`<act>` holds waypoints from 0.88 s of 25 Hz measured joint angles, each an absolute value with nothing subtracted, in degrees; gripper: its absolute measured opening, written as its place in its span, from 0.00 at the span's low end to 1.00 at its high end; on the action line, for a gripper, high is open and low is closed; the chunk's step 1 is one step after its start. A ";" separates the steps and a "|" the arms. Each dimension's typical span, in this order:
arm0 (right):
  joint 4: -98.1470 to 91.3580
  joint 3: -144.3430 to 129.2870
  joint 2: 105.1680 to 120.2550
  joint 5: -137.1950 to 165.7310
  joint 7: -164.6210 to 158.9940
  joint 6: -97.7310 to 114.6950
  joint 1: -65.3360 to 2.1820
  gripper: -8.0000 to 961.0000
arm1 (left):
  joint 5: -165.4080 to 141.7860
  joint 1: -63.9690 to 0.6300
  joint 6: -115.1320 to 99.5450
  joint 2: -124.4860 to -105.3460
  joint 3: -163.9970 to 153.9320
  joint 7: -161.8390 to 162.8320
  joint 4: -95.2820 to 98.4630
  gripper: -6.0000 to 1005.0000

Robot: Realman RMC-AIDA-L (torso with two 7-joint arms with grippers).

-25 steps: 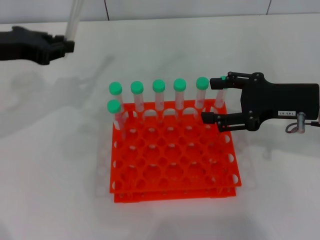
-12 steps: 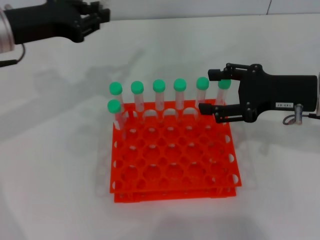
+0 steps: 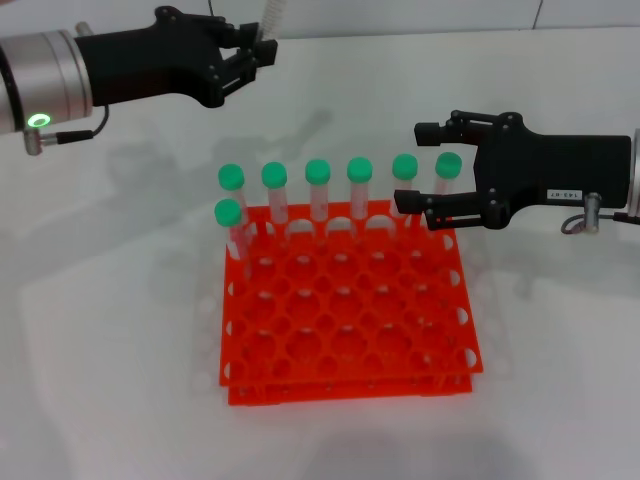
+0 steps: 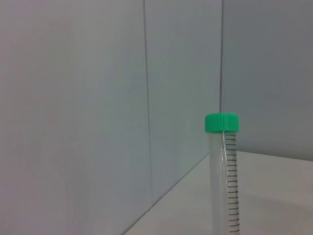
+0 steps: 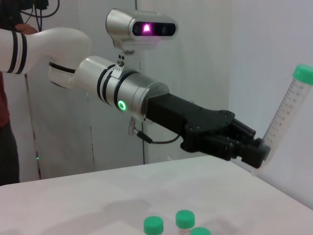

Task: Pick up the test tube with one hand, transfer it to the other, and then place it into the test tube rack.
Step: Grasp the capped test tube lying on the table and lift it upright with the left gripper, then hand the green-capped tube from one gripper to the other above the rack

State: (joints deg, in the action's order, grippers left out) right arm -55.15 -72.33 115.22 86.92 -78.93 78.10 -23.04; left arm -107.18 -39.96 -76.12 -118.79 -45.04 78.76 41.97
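From the head view, the black unlabelled left gripper is seen raised at the far left, closed on a slim clear plastic test tube that runs past the top edge, so its cap is cut off. The black right gripper with a small white label is spread wide above the last green-capped tube at the far right corner of the bright orange-red square rack. Many near holes are free.

In the left wrist view, the held tube's green cap is shown.

In the right wrist view, the tube is seen tilted, gripped at its bottom end.
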 joint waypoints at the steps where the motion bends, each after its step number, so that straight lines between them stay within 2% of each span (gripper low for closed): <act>1: -55.16 -72.33 115.22 86.92 -78.92 78.01 -23.05 0.85 | -107.16 -40.14 -76.11 -118.84 -45.08 78.27 41.51 0.20; 22: -55.16 -71.46 115.29 86.83 -79.07 76.84 -24.32 0.84 | -104.43 -40.54 -76.72 -119.11 -50.94 75.98 38.24 0.20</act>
State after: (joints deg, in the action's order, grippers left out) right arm -55.16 -71.46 115.29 86.83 -79.07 76.84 -24.32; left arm -104.43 -40.54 -76.72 -119.11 -50.94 75.98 38.24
